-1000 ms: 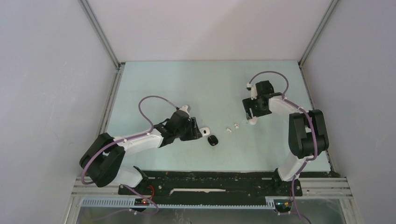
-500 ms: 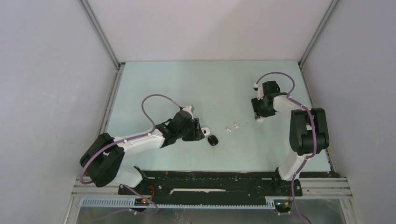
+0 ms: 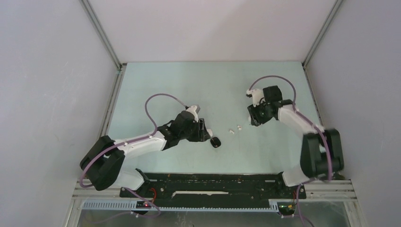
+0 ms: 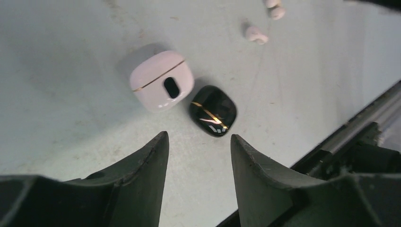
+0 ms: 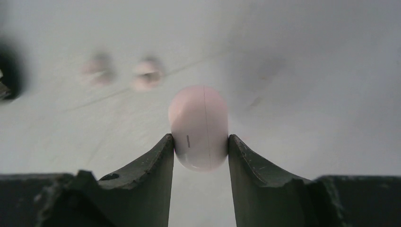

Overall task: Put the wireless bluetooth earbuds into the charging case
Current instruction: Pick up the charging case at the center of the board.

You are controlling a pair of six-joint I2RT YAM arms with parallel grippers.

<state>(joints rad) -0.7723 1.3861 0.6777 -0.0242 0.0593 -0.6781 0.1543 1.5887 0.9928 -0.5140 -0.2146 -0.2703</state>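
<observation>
Two small white earbuds (image 3: 231, 131) (image 3: 239, 127) lie on the pale green table between the arms; they also show in the left wrist view (image 4: 257, 34) and, blurred, in the right wrist view (image 5: 148, 73). My right gripper (image 3: 254, 118) (image 5: 200, 142) is shut on a closed white charging case (image 5: 199, 130), just right of the earbuds. My left gripper (image 3: 204, 133) (image 4: 198, 142) is open and empty. Just ahead of it lie a closed white case (image 4: 161, 80) and a closed black case (image 4: 213, 110) (image 3: 215, 142), side by side.
The black rail (image 3: 213, 182) with the arm bases runs along the table's near edge and shows in the left wrist view (image 4: 350, 146). Grey walls with metal posts (image 3: 101, 35) close in the table on three sides.
My right gripper, now holding the white case, swung out to the right and then came back left towards the earbuds, and its elbow moved outward. My left gripper crept slightly right towards the two cases.
</observation>
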